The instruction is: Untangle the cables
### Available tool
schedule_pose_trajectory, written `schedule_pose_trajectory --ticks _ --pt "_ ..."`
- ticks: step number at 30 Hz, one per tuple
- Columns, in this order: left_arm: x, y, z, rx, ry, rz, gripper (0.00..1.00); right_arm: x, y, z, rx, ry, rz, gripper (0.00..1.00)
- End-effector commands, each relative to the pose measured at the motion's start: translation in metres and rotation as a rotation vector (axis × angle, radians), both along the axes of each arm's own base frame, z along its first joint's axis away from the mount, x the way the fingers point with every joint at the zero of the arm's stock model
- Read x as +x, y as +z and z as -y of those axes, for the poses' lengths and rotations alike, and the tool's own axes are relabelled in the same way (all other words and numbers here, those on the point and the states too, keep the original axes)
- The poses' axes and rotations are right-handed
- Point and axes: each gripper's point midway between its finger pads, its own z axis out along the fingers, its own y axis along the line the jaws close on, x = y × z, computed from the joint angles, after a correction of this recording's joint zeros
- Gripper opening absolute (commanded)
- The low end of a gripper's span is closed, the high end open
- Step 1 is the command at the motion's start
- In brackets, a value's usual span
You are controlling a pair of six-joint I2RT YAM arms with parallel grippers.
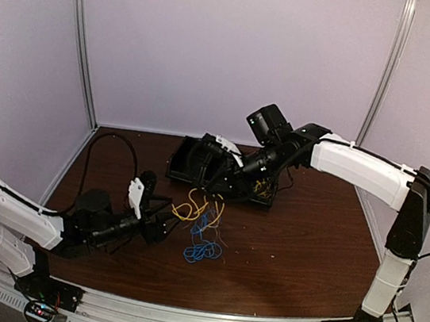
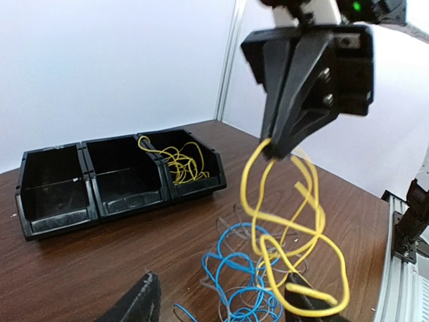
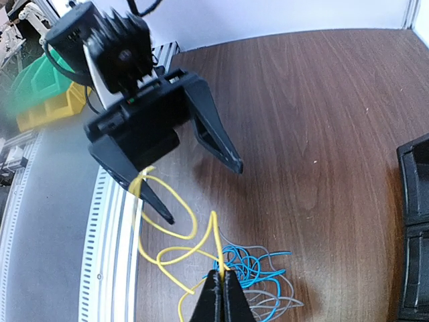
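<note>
Right jaws clamp the yellow cable (image 3: pixel 216 235), hung above the blue cable (image 3: pixel 248 261) on the bench (image 3: pixel 322 121); left jaws gape wide, a yellow loop beside one.

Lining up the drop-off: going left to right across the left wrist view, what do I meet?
Left bin → middle bin → right bin with yellow cables in it → right gripper, shut on the hanging yellow cable. The blue cable overlaps these, so it is left out.
</note>
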Motion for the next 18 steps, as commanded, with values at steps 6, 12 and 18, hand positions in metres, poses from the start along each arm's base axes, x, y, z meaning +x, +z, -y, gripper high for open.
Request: schedule_pose_trajectory --ticks 6,12,18 --pt "-0.013 0.022 0.026 -0.052 -0.132 -0.024 0.67 0.000 -0.052 0.000 -0.058 0.007 -0.023 0.01" --pt "-0.008 0.007 0.030 -0.062 -0.133 -0.092 0.58 0.001 -0.065 -0.001 -0.066 0.002 -0.054 0.01" --pt "-0.011 0.003 0.035 -0.059 -0.161 -0.070 0.43 0.000 -0.058 -0.001 -0.044 0.003 -0.061 0.00"
